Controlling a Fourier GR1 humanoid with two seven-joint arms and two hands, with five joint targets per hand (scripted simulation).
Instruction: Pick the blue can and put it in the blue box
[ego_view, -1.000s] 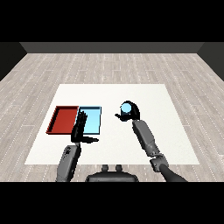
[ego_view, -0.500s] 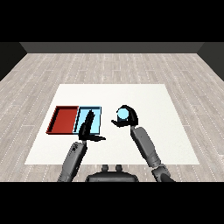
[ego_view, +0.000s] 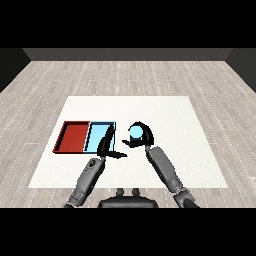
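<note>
Fingers of the black right hand (ego_view: 142, 134) are curling round the small light-blue cylindrical can (ego_view: 135, 132), carrying it just right of the shallow light blue tray (ego_view: 93, 134). Judging by shape, it is behaving as a light, rigid, smooth-walled thing, so wrapping its side is suiting it. Open-fingered, the black left hand (ego_view: 106, 146) is hovering at the tray's near right corner.

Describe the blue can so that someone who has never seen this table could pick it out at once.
Start at the white table, where a red tray and a light blue tray lie side by side on the left half. Just right of the light blue tray, the right robot hand curls round the blue can. It is the only small, round, pale blue thing, and the only one held.
</note>
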